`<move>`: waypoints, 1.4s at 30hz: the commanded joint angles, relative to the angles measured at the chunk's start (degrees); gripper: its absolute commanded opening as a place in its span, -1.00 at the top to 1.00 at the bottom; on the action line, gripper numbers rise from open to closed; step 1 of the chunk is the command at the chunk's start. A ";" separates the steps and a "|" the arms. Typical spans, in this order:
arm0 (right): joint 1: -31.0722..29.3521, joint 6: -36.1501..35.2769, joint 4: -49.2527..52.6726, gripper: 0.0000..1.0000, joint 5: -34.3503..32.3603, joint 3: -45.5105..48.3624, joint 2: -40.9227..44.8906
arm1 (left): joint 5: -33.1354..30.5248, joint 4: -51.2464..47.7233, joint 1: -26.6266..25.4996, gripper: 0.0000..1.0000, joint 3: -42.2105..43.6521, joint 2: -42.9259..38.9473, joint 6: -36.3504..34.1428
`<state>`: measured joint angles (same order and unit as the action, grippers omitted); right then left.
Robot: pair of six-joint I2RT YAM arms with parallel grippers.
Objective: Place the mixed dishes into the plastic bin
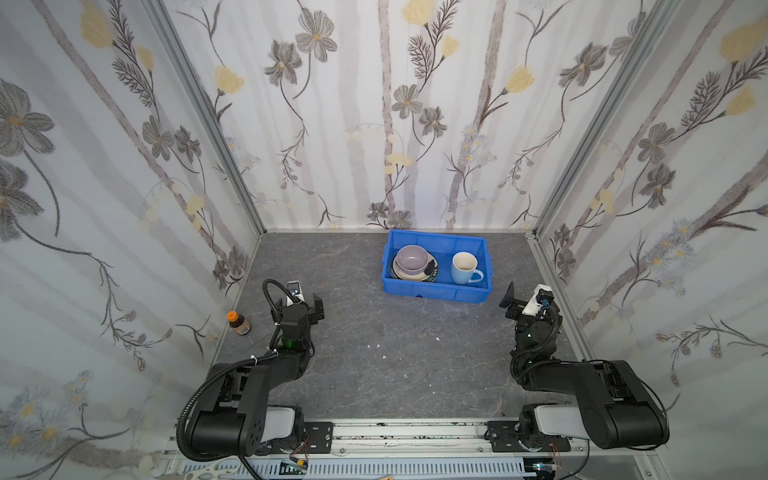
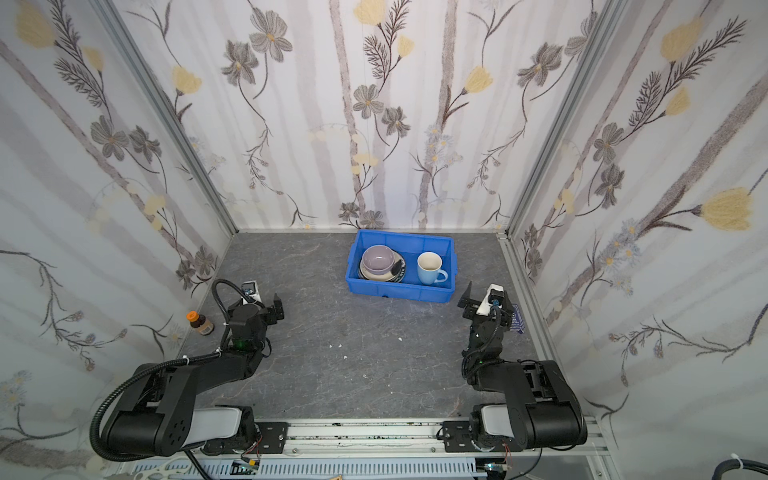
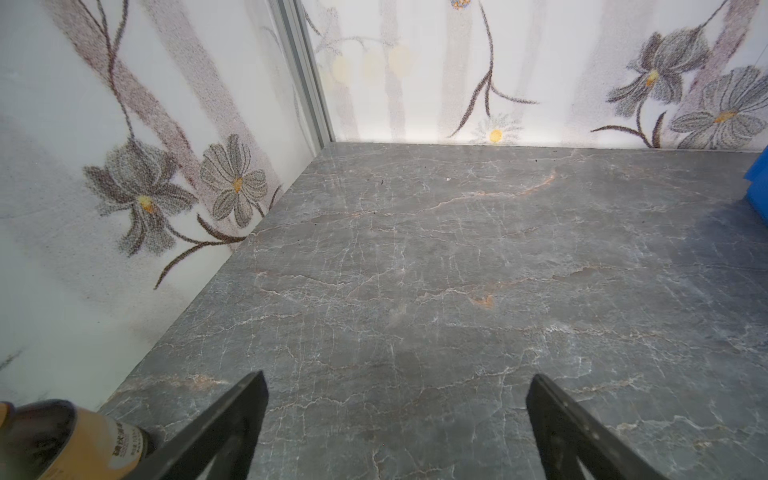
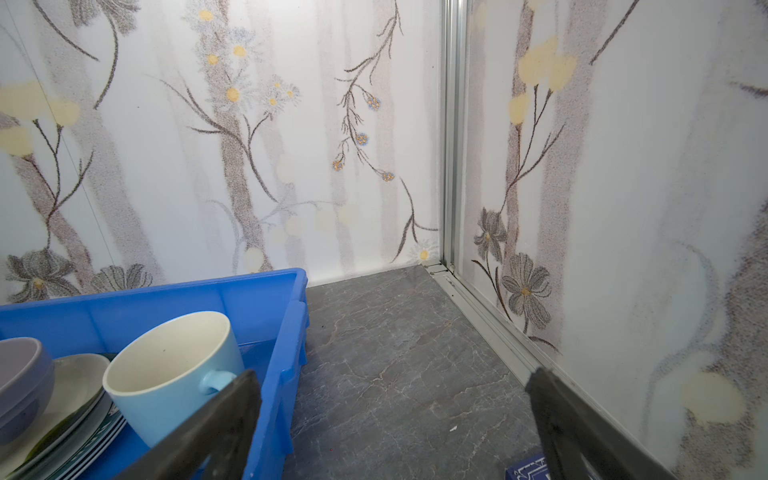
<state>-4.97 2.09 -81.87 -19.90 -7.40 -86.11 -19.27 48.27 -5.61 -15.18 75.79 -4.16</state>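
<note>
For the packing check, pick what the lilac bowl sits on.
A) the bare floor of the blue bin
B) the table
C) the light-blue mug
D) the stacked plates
D: in both top views the lilac bowl rests on the stacked plates inside the blue bin, apart from the light-blue mug beside it.

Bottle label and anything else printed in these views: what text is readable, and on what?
Brown bottle label: dark print, too blurred to read.
Small blue card: white print, cut off by the picture's edge and too small to read.
Blue bin and what lies in it: no text visible.
Nothing legible anywhere.
</note>
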 commanded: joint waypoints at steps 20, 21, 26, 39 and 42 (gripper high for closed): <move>0.91 0.60 2.57 -0.99 1.72 -1.99 -0.34 | 8.85 17.89 1.46 -1.00 -0.62 14.51 2.76; 1.06 0.71 2.96 -0.99 2.01 -2.24 -0.34 | 8.49 19.36 1.52 -1.00 -0.66 15.66 2.33; 1.38 1.10 3.51 -0.99 2.47 -2.37 -0.29 | 10.98 6.75 4.52 -1.00 -5.63 14.01 5.96; 2.42 -0.59 6.39 -0.99 10.23 -3.91 -0.38 | 21.81 3.89 6.75 -1.00 -7.33 14.29 5.04; 2.37 -0.59 6.30 -0.99 10.16 -3.91 -0.38 | 21.58 3.82 6.75 -1.00 -7.33 14.23 5.04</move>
<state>-2.57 2.46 -75.11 -10.83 -11.03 -86.32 1.06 51.99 1.13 -22.15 90.06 1.28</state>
